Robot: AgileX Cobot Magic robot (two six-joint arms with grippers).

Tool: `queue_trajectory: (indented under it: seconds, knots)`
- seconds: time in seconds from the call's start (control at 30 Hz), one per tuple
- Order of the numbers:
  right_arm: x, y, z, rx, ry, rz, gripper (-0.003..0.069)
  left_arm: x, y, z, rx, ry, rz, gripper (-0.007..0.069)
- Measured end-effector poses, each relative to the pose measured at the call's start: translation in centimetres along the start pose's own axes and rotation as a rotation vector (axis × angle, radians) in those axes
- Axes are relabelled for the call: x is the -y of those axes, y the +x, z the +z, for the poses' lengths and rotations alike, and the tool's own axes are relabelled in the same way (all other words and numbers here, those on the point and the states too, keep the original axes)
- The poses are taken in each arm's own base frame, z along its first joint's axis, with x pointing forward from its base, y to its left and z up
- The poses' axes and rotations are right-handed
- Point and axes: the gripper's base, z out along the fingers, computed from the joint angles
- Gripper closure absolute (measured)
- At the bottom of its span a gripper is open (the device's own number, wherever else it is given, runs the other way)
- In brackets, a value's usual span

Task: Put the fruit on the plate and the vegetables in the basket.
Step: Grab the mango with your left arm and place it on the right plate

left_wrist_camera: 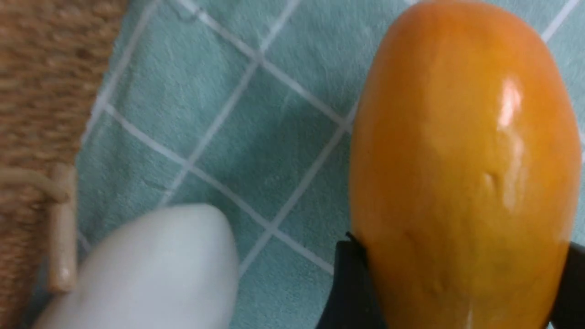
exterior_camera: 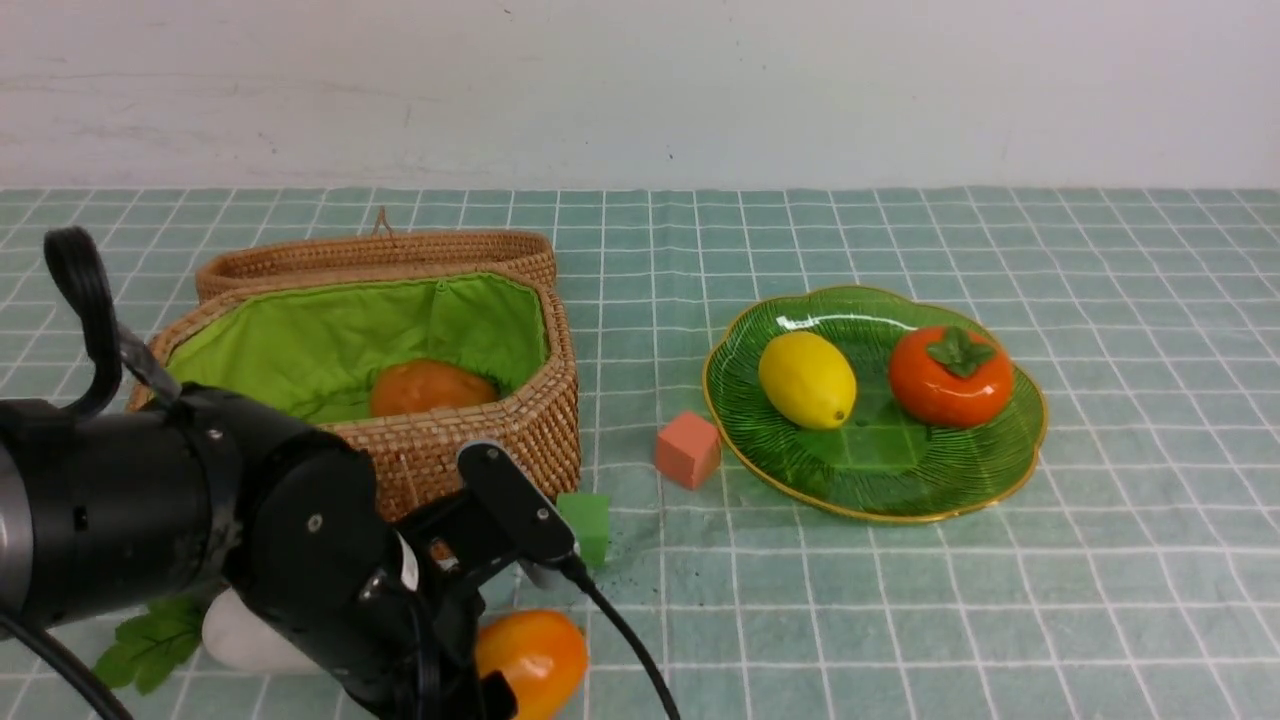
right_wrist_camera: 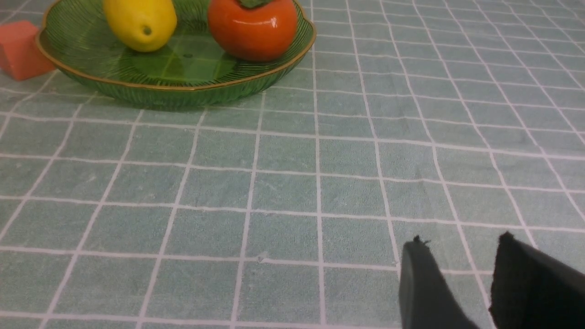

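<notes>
Left gripper [left_wrist_camera: 461,278] pinching mango [left_wrist_camera: 461,151] across its width, long axis pointing away from wrist; plate [exterior_camera: 870,470] well to right; right gripper [right_wrist_camera: 461,246] part-spread, empty, nearer plate.

lemon [exterior_camera: 806,379], persimmon [exterior_camera: 950,377] on plate [exterior_camera: 880,480]; potato [exterior_camera: 430,387] in basket [exterior_camera: 480,440]; mango [exterior_camera: 535,655], radish [exterior_camera: 245,635] near basket

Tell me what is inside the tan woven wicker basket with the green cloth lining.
A lumpy brown potato lies on the green lining near the basket's front wall. That wall hides the potato's underside and the floor beside it; anything else there cannot be seen.
</notes>
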Motion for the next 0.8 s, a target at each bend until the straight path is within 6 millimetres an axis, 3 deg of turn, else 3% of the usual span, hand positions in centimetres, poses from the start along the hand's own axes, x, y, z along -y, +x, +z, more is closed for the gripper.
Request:
queue_trajectory:
  seconds: [0.43,0.53,0.63,0.8]
  knots:
    - [0.0,0.0,0.0,0.000,0.000,-0.001,0.0418,-1.1,-4.2,-3.5,0.107,-0.015,-0.003,0.0134]
    - [0.0,0.0,0.0,0.000,0.000,-0.001,0.0418,-1.5,-5.8,-4.8,0.159,-0.033,0.045,0.0134]
    - [0.0,0.0,0.0,0.000,0.000,-0.001,0.0418,-1.8,-6.9,-5.3,0.178,-0.037,0.062,0.0134]
    - [0.0,0.0,0.0,0.001,0.001,-0.001,0.0418,-2.7,-10.3,-5.6,0.201,-0.019,0.063,0.0134]
